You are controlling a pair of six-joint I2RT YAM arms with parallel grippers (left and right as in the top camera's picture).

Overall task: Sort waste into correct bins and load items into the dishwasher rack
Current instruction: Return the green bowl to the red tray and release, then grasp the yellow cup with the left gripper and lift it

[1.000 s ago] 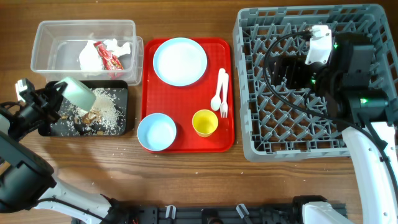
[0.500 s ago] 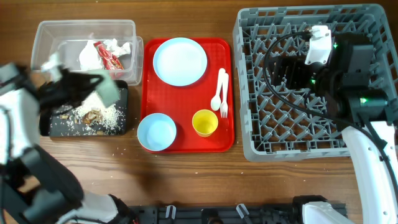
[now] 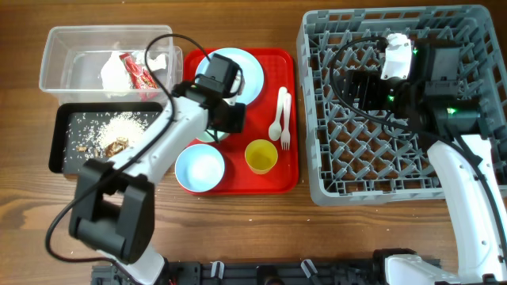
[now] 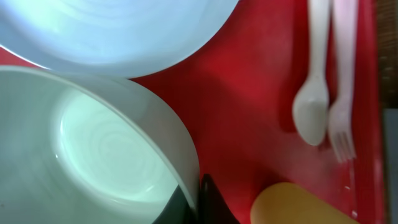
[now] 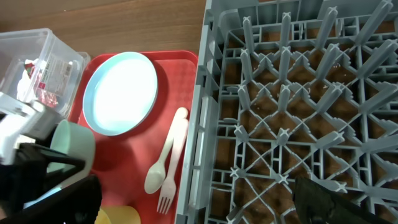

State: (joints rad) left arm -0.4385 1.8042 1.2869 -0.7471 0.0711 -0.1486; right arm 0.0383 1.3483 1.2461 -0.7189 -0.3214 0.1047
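- My left gripper (image 3: 226, 119), a second earlier tipping the pale mint-white bowl (image 4: 93, 149) over the black tray (image 3: 67, 119), had swung across to the red tray (image 3: 238, 180), its fingers clamped on the bowl's rim.
- The food scraps (image 3: 119, 131) lay in the black tray, well off to the gripper's side.
- The light blue plate (image 4: 118, 31) sat just beyond the held bowl, and the yellow cup (image 4: 298, 205) was near the fingertips.
- My right gripper (image 3: 360, 85) had barely shifted above the dishwasher rack (image 3: 396, 170); its fingers were apart.

The arms (image 3: 466, 190) have white links, black joints, black cables (image 3: 147, 59).
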